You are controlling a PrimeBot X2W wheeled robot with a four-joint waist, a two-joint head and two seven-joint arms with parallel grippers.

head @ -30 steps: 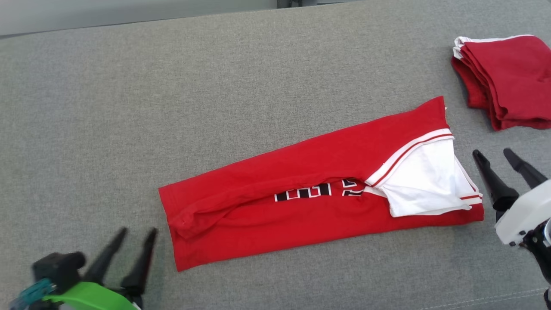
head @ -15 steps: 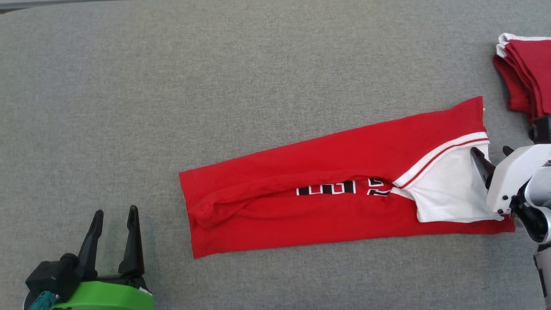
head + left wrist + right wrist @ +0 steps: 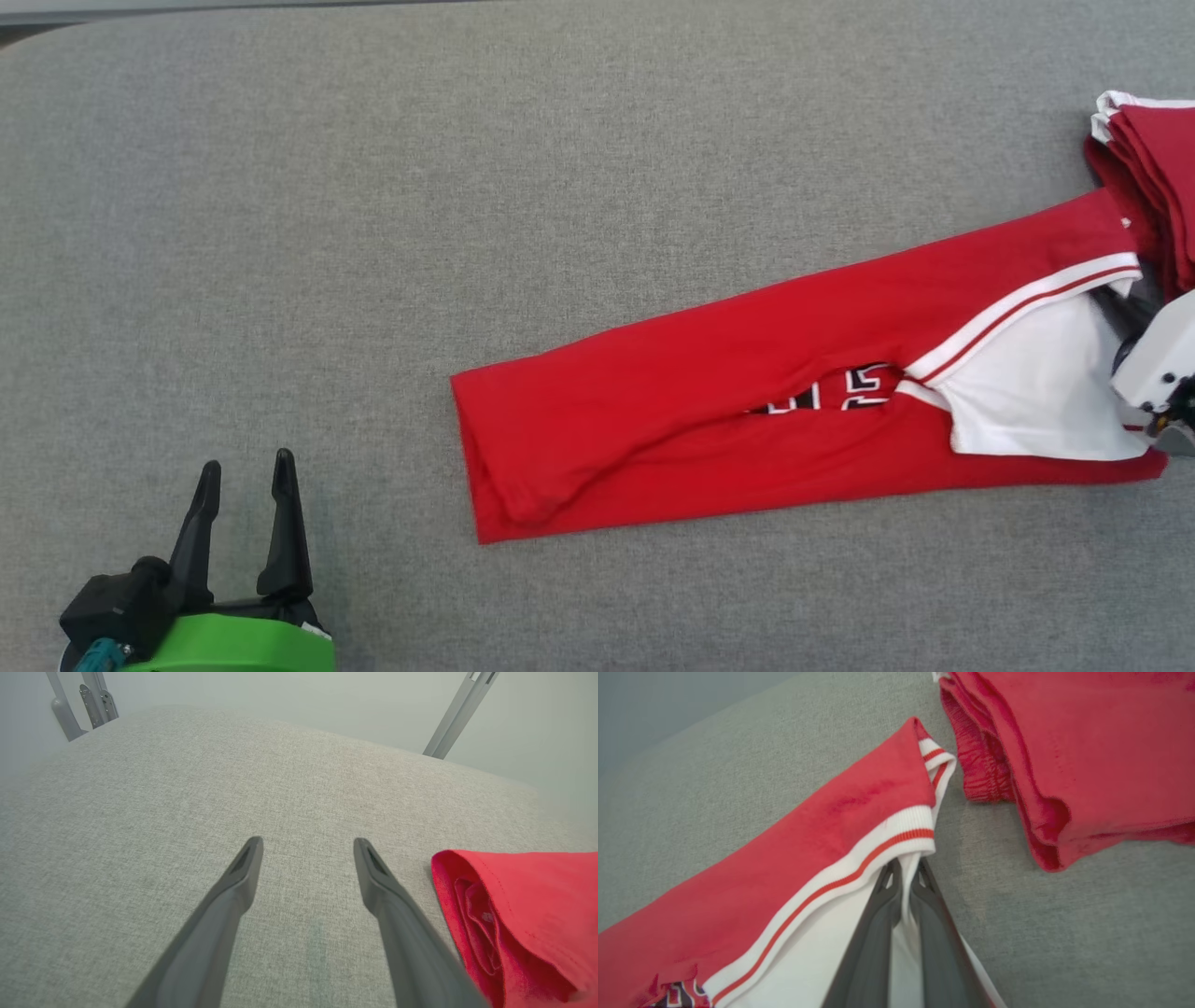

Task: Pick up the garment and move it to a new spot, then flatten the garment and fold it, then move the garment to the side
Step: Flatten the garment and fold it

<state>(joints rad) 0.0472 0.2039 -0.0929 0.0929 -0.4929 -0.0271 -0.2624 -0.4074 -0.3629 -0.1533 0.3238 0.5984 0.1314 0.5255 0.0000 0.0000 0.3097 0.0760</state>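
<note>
Right end effector [image 3: 906, 869] has its dark fingers pressed together, pinching the white inner cloth at the end of the red garment [image 3: 747, 373], just under its white trim with a red stripe [image 3: 859, 863]. Left end effector [image 3: 245, 463] is spread wide over bare grey counter [image 3: 373, 233], holding nothing, near the garment's other end. The garment lies as a long folded strip on the counter's right half. Black-and-white block lettering [image 3: 840, 394] peeks from the fold, too hidden to read. A stack of folded red clothes [image 3: 1158, 159] lies just beside the pinched end.
</note>
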